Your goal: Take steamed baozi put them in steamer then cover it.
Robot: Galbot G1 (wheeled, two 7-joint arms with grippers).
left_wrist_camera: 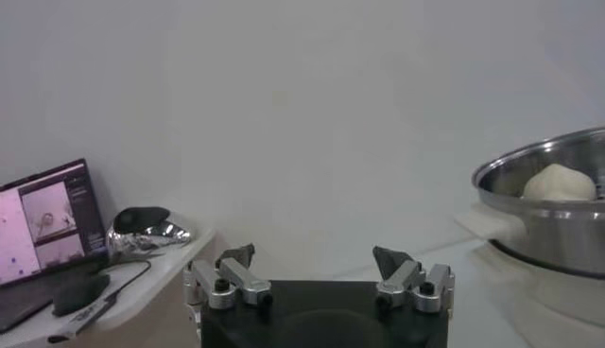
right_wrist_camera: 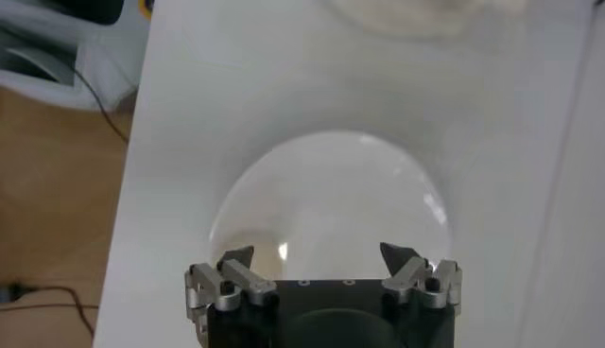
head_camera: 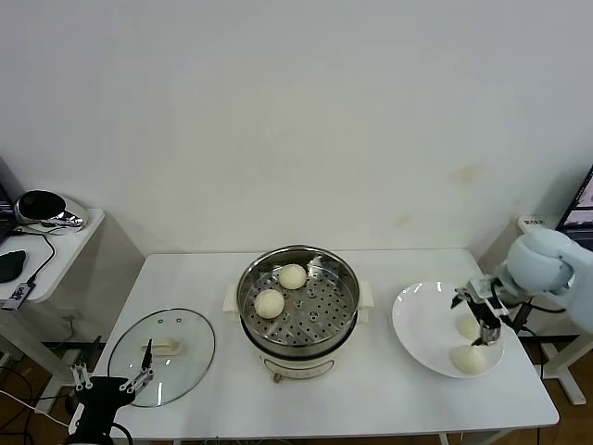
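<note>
Steamed baozi, small smooth cream-white dough buns, are sitting in two places in the head view: two (head_camera: 292,276) (head_camera: 270,303) are lying on the perforated tray inside the round shiny stainless-steel steamer (head_camera: 298,345) on its cream-white base, and two more (head_camera: 469,325) (head_camera: 471,359) are resting on the flat round white plate (head_camera: 417,324) to the right of the steamer. The steamer is standing open at the middle of the white table (head_camera: 371,399). The round clear glass cover (head_camera: 181,357) with a cream-white bar handle is lying flat on the table to the left of the steamer. The right pincer (head_camera: 482,311) is hovering over the plate right of the steamer, just above the two baozi there, its fingers spread apart and holding nothing. The left pincer (head_camera: 111,375) is waiting at the near edge of the cover, left of the steamer, fingers also spread.

In the left wrist view, the left pincer (left_wrist_camera: 317,269) is showing its two dark fingertips standing wide apart with nothing between them. The steamer (left_wrist_camera: 548,213) is rising beyond it, one baozi (left_wrist_camera: 560,182) showing over its rim. An open laptop (left_wrist_camera: 43,232) is standing on a side desk, well apart from the steamer.

In the right wrist view, the right pincer (right_wrist_camera: 321,265) is hanging above the plate (right_wrist_camera: 331,199), fingertips apart and empty.
</note>
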